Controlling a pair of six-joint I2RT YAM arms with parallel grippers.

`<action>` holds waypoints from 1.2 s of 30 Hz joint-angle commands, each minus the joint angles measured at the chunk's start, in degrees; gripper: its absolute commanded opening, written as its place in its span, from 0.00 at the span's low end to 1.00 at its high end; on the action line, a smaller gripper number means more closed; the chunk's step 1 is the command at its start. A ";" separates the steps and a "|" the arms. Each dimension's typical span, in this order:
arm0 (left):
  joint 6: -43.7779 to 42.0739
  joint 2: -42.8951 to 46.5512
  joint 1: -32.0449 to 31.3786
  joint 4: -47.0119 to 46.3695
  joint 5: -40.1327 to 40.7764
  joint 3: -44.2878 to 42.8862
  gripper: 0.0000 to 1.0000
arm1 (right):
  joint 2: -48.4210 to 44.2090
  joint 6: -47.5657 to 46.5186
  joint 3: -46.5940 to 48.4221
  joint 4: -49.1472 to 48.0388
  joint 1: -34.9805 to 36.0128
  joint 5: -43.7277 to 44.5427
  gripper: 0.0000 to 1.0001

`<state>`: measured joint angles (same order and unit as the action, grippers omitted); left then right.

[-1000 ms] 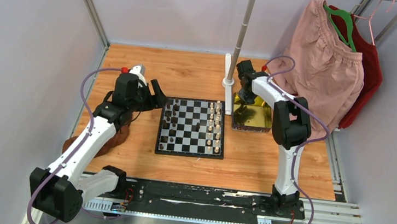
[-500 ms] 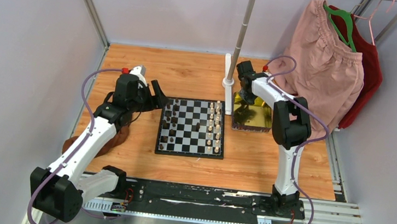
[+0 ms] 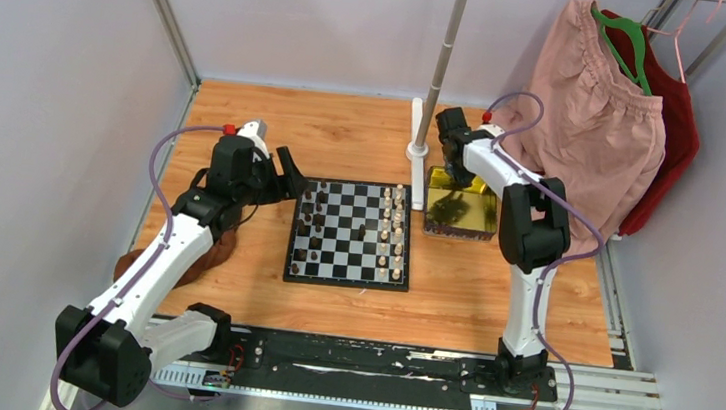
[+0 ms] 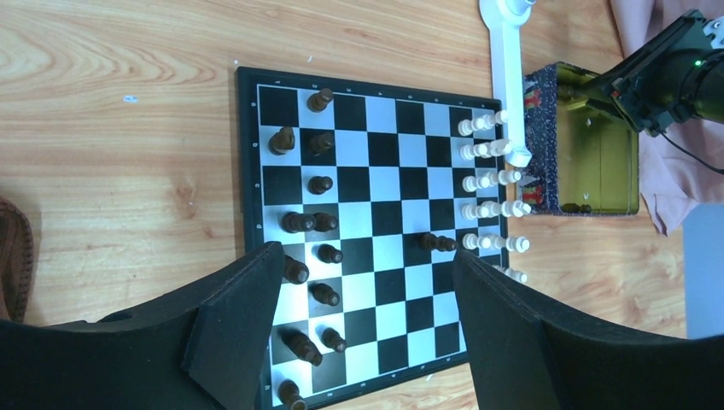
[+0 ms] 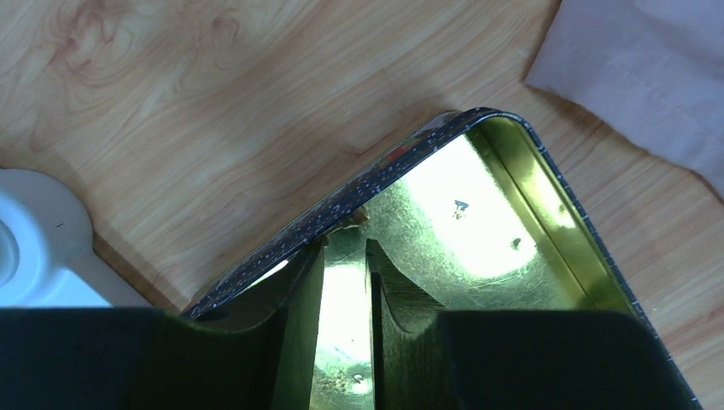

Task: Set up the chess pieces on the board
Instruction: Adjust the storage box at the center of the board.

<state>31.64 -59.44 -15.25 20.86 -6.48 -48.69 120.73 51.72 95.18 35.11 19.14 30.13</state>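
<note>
The board [image 3: 346, 256] lies mid-table. Several dark chess pieces [image 3: 310, 216] stand along its left side and several cream-white pieces [image 3: 393, 224] along its right; one dark piece [image 3: 362, 232] stands next to the white rows. The left wrist view shows the board [image 4: 388, 184], the dark pieces [image 4: 320, 184] and the white pieces [image 4: 491, 179]. My left gripper [image 3: 289, 171] hangs wide open and empty over the board's left edge [image 4: 365, 254]. My right gripper [image 3: 455, 172] is over the far left corner of the gold tray [image 3: 473, 221], its fingers a narrow gap apart with nothing between them [image 5: 345, 243].
A white pole stand [image 3: 417, 150] rises between the board and the tray. Pink [image 3: 594, 112] and red garments hang at the back right. A brown object [image 3: 205, 255] lies under the left arm. Two dark pieces [image 4: 577, 207] lie in the tray [image 4: 598, 154].
My right gripper has shifted slightly toward the tray's far edge. The left arm and the pieces have not moved.
</note>
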 commanded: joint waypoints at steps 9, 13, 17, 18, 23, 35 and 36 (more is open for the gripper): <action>-0.71 0.34 -0.40 -2.13 -1.71 1.40 0.78 | -0.14 -22.43 -0.83 -5.08 -1.47 -1.68 0.27; -0.64 0.70 -0.40 -2.31 -1.85 1.89 0.78 | -0.56 -29.85 -2.86 -9.64 -1.45 -6.39 0.24; -0.31 1.01 -0.40 -2.68 -2.00 2.74 0.78 | -0.73 -35.13 -4.47 -12.86 -1.14 -7.86 0.22; -0.24 1.19 -0.40 -2.86 -2.08 2.94 0.78 | -1.01 -36.02 -5.26 -14.03 -1.06 -7.72 0.21; 0.27 1.38 -0.40 -3.69 -2.49 4.00 0.77 | -3.29 -39.83 -10.81 -21.76 -0.42 -6.25 0.18; 1.22 1.36 -0.40 -5.66 -2.42 5.78 0.77 | -7.54 -46.30 -15.49 -28.57 1.60 0.14 0.17; 1.28 1.28 -0.40 -5.88 -2.44 5.77 0.77 | -7.83 -46.36 -15.61 -28.41 1.61 0.71 0.17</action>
<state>32.38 -58.96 -15.25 17.45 -8.38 -43.59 116.09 8.01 80.27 8.71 19.81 26.35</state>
